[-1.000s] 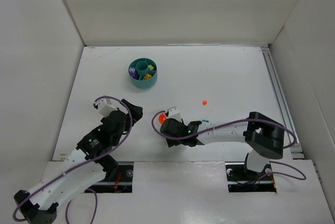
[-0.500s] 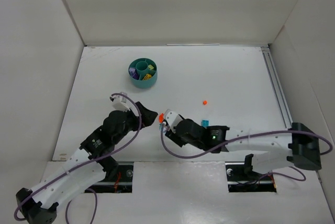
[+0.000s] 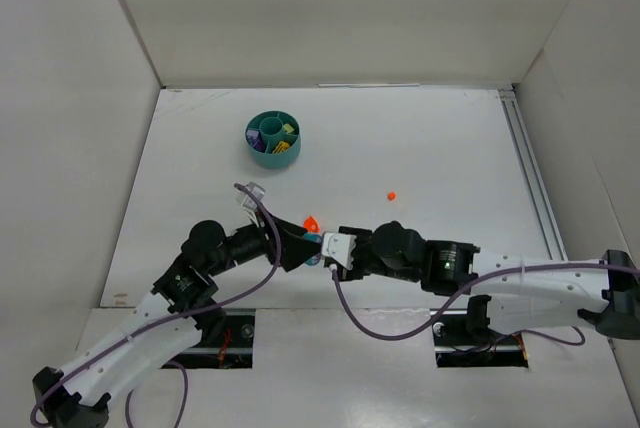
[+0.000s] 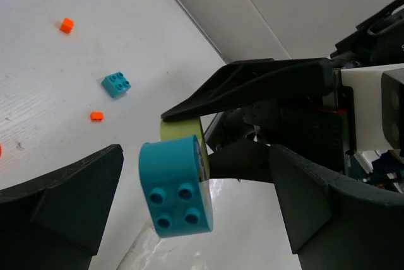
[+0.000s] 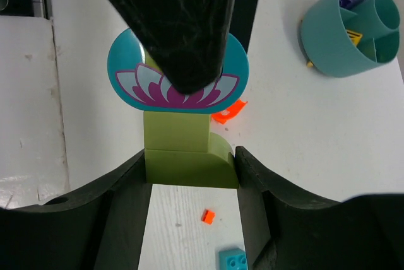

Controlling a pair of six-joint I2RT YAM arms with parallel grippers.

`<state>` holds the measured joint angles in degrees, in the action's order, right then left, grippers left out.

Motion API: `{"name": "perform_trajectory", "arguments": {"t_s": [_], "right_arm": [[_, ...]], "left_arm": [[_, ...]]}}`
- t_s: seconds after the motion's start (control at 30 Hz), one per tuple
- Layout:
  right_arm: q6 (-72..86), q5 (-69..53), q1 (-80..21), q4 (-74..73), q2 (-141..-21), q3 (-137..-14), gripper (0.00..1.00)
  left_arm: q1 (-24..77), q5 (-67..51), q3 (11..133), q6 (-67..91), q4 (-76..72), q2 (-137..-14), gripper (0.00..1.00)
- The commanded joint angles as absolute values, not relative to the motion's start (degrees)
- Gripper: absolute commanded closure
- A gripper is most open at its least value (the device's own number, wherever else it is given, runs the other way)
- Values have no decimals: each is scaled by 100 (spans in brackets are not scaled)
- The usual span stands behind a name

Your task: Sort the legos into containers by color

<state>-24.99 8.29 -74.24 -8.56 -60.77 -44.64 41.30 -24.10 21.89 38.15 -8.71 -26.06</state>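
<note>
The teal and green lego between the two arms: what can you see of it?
A glossy plastic stack: a lime green brick with one rounded corner, pinched by the right gripper, joined to a teal half-round piece bearing four studs and a purple-and-white petal print. It is held off the table, between the left gripper's wide-open fingers.

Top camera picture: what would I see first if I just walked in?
In the middle, the right gripper pinches a lime green and teal lego, and the open left gripper straddles it, nose to nose. Farther back sits a round teal bowl, partly filled.
</note>
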Motion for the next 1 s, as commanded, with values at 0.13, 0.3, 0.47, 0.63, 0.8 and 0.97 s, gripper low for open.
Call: {"name": "perform_trajectory", "arguments": {"t_s": [0.13, 0.3, 0.47, 0.63, 0.8, 0.97], "right_arm": [[-2988, 686, -7427, -527, -6311, -5062, 66], [-2988, 923, -7427, -527, -6188, -5062, 67], [-2988, 1046, -7427, -580, -6135, -5062, 67], [-3067, 1037, -7427, -580, -6135, -5167, 67], [-3190, 845, -7427, -580, -6187, -5168, 67], [-3190, 844, -7427, -580, -6293, -5168, 67]], "left_arm": [[4157, -3067, 2101, 3647, -1529, -2873, 9], [4210, -3067, 2101, 3647, -1529, -3085, 28], [4210, -3120, 2101, 3647, -1529, -3033, 46], [4210, -3182, 2101, 3647, -1652, -2979, 72], [4210, -3112, 2101, 3586, -1652, -3032, 82], [4210, -2823, 2153, 3586, -1450, -2848, 96]]}}
